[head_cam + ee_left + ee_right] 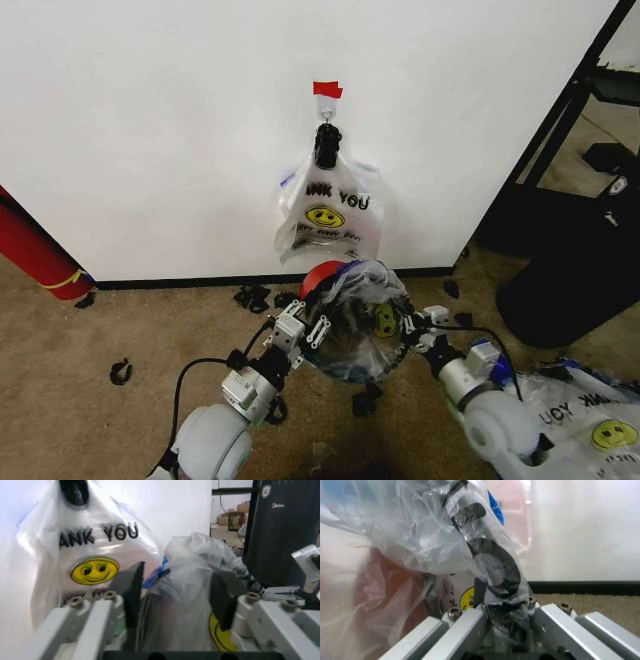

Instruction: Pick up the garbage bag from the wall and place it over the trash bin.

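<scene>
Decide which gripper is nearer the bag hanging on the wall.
Left. The left gripper sits just below the hanging bag; the right gripper, pinching the bag over the bin, is farther right.

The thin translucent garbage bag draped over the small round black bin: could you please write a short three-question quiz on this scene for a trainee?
1. True or false: the thin translucent garbage bag with the yellow smiley is neatly folded flat.
2. The tape piece above the small wall hook is: A red, B blue, C green.
3. Fill in: the right gripper is ___ on the bag's plastic.
Key: 1 false; 2 A; 3 shut.
</scene>
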`<state>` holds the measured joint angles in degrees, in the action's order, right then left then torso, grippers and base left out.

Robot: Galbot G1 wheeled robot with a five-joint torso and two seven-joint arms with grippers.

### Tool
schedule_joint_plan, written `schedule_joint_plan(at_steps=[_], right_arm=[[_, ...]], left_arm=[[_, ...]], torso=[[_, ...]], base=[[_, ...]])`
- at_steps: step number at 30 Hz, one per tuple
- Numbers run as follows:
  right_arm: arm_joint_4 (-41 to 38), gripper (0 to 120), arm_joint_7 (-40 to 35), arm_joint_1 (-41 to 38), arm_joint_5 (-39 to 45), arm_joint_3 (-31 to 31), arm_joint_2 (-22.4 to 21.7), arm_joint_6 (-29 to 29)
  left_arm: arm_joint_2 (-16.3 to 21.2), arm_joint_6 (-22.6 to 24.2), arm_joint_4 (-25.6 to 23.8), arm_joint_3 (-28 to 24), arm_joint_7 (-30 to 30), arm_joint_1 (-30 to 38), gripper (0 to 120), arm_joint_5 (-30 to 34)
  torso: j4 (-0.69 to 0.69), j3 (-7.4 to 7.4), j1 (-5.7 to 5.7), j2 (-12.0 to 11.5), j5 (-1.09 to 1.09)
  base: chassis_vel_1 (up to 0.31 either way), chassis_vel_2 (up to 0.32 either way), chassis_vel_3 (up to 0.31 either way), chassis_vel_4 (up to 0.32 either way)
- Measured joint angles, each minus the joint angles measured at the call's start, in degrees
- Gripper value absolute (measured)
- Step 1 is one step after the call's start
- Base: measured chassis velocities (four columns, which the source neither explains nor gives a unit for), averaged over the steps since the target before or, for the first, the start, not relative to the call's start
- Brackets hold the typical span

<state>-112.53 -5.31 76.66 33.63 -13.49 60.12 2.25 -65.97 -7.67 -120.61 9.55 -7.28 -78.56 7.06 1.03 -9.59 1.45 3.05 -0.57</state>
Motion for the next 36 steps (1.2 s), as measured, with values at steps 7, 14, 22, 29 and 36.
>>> schedule_joint_plan(at_steps=[7, 14, 22, 29, 36], right_arm=[[2.48, 0, -1.68, -1.25, -0.87, 1.89, 1.36, 0.98], [4.2, 0, -3.84, -2.16, 2.81, 1.81, 2.24, 2.33], [3.82, 0, -5.74, -2.92, 9.27, 1.77, 2.58, 4.55], [3.6, 0, -0.68, -2.51, 7.26, 1.3, 1.47, 2.28], [4.84, 0, 1.73, -1.62, 3.35, -1.76, 0.07, -2.36]], left_arm=[[0.92, 0.57, 1.27, 0.71, -0.29, -0.25, 77, -2.08], [0.03, -0.99, -1.88, 3.95, -0.06, -1.35, 100, -1.15], [2.05, -0.6, -5.21, 3.12, -1.45, -1.67, 100, 2.35], [5.09, -3.58, -3.49, -0.07, -7.16, -1.78, 98, 7.44], [8.91, 4.55, -8.83, -0.19, -2.26, -2.14, 98, 16.95]], torso=[[0.0, 0.0, 0.0, 0.0, -0.01], [0.0, 0.0, 0.0, 0.0, 0.0], [0.01, 0.0, 0.0, 0.0, 0.0], [-0.01, 0.0, 0.0, 0.0, 0.0], [0.0, 0.0, 0.0, 0.0, 0.01]], base=[[0.0, 0.0, 0.0, 0.0], [0.0, 0.0, 0.0, 0.0], [0.0, 0.0, 0.0, 0.0], [0.0, 0.0, 0.0, 0.0], [0.0, 0.0, 0.0, 0.0]])
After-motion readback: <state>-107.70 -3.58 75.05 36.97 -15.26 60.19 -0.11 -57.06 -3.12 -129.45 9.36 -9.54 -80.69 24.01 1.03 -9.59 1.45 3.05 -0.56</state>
